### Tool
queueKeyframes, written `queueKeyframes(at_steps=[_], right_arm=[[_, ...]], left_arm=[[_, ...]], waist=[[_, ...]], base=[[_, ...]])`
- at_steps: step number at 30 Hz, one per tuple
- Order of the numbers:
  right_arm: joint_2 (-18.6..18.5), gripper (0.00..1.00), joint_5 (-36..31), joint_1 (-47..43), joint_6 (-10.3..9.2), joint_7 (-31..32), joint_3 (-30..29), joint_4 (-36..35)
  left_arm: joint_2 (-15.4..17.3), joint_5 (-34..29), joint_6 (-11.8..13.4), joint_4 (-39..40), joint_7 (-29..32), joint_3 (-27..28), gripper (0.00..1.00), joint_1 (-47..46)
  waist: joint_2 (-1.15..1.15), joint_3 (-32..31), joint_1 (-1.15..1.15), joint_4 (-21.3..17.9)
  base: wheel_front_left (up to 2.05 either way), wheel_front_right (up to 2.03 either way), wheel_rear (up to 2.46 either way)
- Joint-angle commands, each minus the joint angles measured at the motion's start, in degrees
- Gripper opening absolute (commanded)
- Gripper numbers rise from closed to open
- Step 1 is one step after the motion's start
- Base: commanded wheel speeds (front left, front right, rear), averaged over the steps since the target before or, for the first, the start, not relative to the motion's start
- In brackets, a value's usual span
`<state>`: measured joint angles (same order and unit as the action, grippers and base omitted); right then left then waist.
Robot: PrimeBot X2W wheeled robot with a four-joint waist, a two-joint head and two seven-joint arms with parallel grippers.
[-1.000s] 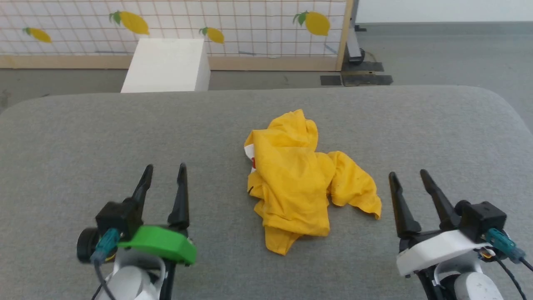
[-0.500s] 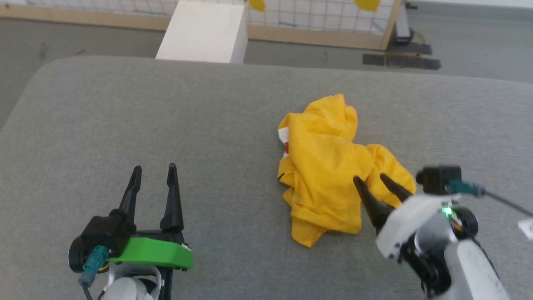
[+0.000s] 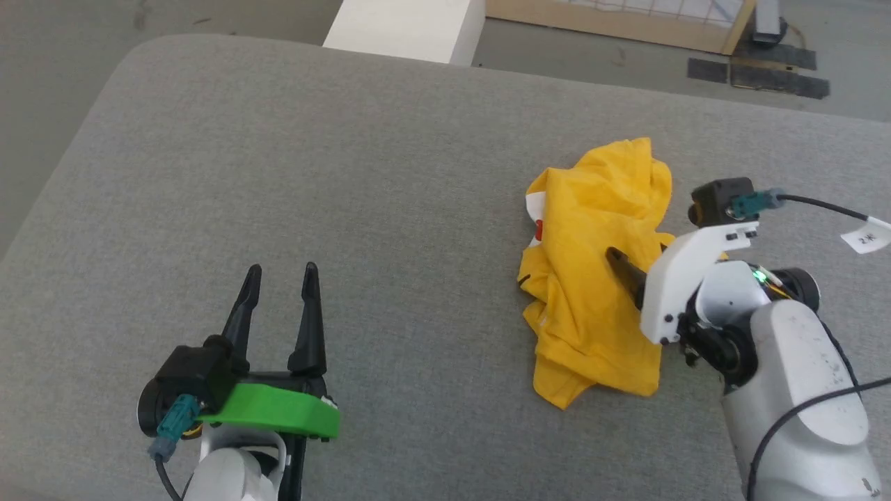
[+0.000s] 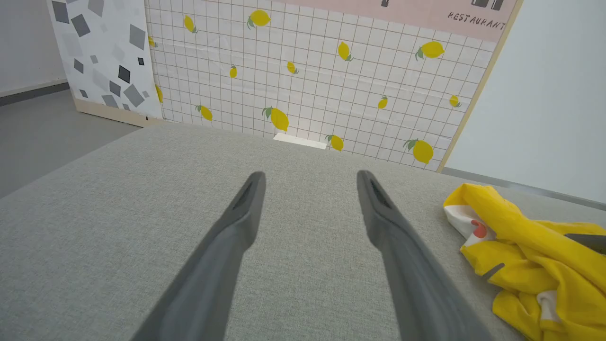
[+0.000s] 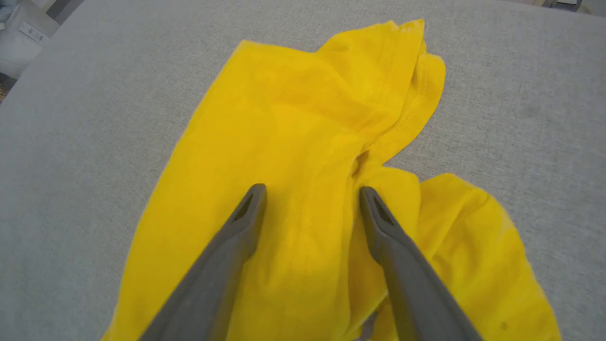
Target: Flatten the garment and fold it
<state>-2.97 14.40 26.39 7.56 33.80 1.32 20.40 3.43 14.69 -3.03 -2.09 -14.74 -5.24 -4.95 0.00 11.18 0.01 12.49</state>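
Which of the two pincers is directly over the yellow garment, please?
The right pincer: its open fingers point at the crumpled garment, while the left pincer sits open over bare grey padding.

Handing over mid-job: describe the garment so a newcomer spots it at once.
Find the big grey padded table. On its right half, under the right gripper, lies the garment, crumpled. It alone is bright yellow, with a white patch and red dot at its left edge.
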Motion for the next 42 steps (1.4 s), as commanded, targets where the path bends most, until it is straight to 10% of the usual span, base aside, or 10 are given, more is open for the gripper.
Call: queueKeyframes(at_steps=[1, 2, 12, 16, 22, 23, 24, 25, 35, 42], right_arm=[[0.1, 0.41, -0.6, 1.3, -0.08, -0.2, 0.8, 0.1], [0.1, 0.00, -0.7, 1.6, -0.08, -0.7, 1.0, 0.0], [0.1, 0.00, 2.3, 0.9, -0.08, -6.4, 14.2, -7.6], [0.0, 0.00, 5.5, -4.6, -0.08, 0.3, 32.7, -14.6], [-5.7, 0.00, 9.5, -13.9, -0.08, 10.8, 42.4, -17.8], [-6.5, 0.00, 9.7, -15.0, -0.08, 11.5, 42.1, -18.2], [-7.1, 0.25, 9.5, -16.1, -0.08, 11.5, 41.3, -19.0], [-7.3, 1.00, 9.2, -17.0, -0.08, 11.0, 40.1, -19.5], [0.0, 1.00, 0.8, -27.2, -0.08, -17.9, 5.5, -29.5], [0.1, 1.00, 0.2, -29.9, -0.08, -26.1, -6.1, -25.2]], left_arm=[[-0.3, -0.8, -0.4, -0.2, -0.3, 0.1, 1.00, -0.8], [-0.4, -0.8, -0.4, -0.3, -0.3, 0.1, 1.00, -0.8], [-0.5, -1.0, -0.9, -1.2, -0.3, 0.5, 1.00, 0.3], [-0.5, -1.3, -1.0, -1.3, -0.3, 1.1, 1.00, 1.4], [-0.5, -1.5, -1.1, -1.3, -0.3, 1.2, 1.00, 2.7], [-0.5, -1.5, -1.2, -1.4, -0.3, 1.2, 1.00, 2.9], [-0.5, -1.5, -1.2, -1.4, -0.3, 1.3, 1.00, 3.1], [-0.5, -1.6, -1.3, -1.4, -0.3, 1.3, 1.00, 3.2], [-0.6, -2.2, -2.2, -2.0, -0.3, 1.1, 1.00, 4.1], [-0.6, -3.1, -3.0, -3.4, -0.3, -4.3, 1.00, 1.1]], waist=[[0.00, 0.5, -0.01, 0.8], [0.00, 0.4, -0.01, 0.9], [0.00, -3.0, -0.01, 1.0], [0.00, -5.0, -0.01, 0.5], [0.00, -6.5, -0.01, -0.1], [0.00, -6.6, -0.01, -0.2], [0.00, -6.8, -0.01, -0.4], [0.00, -6.9, -0.01, -0.6], [0.00, -8.5, -0.01, -5.1], [0.00, -7.0, -0.01, -8.5]], base=[[0.00, 0.00, 0.00], [0.00, 0.00, 0.00], [0.00, 0.00, 0.00], [0.00, 0.00, 0.00], [0.00, 0.00, 0.00], [0.00, 0.00, 0.00], [0.00, 0.00, 0.00], [0.00, 0.00, 0.00], [0.00, 0.00, 0.00], [0.00, 0.00, 0.00]])
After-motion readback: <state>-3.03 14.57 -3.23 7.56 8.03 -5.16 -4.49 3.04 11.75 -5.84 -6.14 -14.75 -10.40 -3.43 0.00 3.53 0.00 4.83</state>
